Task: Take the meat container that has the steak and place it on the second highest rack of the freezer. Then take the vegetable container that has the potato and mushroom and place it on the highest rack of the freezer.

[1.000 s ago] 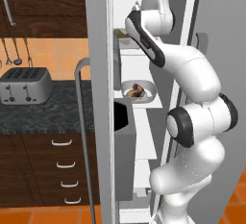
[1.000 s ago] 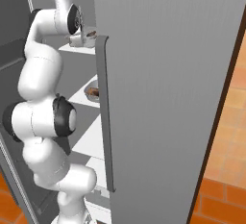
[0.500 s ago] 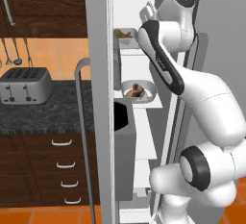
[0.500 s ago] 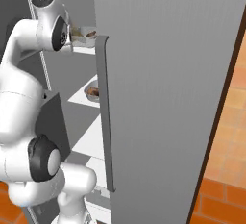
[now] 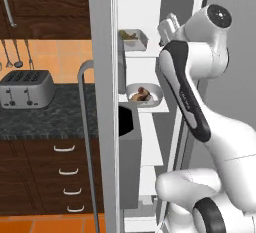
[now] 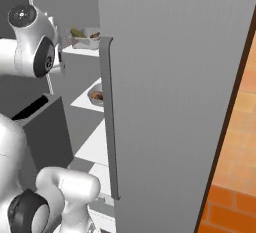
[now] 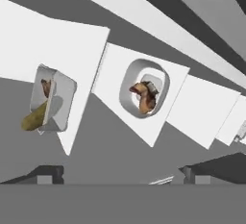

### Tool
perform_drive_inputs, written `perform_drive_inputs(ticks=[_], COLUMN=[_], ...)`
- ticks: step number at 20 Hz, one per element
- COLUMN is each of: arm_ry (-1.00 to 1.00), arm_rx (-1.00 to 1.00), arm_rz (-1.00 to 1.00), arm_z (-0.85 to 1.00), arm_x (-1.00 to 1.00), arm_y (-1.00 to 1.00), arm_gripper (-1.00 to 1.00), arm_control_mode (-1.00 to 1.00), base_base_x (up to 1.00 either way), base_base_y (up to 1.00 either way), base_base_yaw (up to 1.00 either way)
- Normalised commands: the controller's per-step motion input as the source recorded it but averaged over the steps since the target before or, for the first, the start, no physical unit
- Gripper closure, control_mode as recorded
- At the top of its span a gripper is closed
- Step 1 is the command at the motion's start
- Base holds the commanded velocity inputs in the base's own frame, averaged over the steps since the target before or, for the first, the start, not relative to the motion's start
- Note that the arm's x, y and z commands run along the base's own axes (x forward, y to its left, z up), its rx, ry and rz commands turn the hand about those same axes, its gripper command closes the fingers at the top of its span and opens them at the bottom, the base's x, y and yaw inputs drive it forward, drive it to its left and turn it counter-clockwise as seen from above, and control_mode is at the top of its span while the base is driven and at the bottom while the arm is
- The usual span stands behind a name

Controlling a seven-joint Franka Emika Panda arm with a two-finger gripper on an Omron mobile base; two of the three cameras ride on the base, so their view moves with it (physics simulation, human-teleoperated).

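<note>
Hanging with its two dark fingers spread wide and nothing between them, the claw (image 7: pixel 117 177) faces the white inside of the freezer (image 5: pixel 150 7). Ahead of it, on the highest rack (image 5: pixel 145 53), sits a shallow grey container (image 7: pixel 56 100) holding the yellowish potato (image 7: pixel 34 117) and the small brown mushroom (image 7: pixel 46 87). One shelf down, the second highest rack (image 5: pixel 152 108) carries a rounded white container (image 7: pixel 132 89) with the reddish-brown steak (image 7: pixel 144 97) inside. A silver toaster (image 5: pixel 25 87) stands on the dark speckled worktop (image 5: pixel 50 119), left of the freezer door.
</note>
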Motion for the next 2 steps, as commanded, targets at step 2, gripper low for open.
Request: perform_drive_inputs(ticks=[2], arm_ry=[0.02], arm_rx=[0.00], arm_rz=[0.00], arm_z=[-0.01], arm_x=[-1.00], arm_y=[0.00], arm_gripper=[-1.00], arm_control_mode=[-1.00], base_base_x=[0.00], base_base_y=[0.00], base_base_yaw=[0.00])
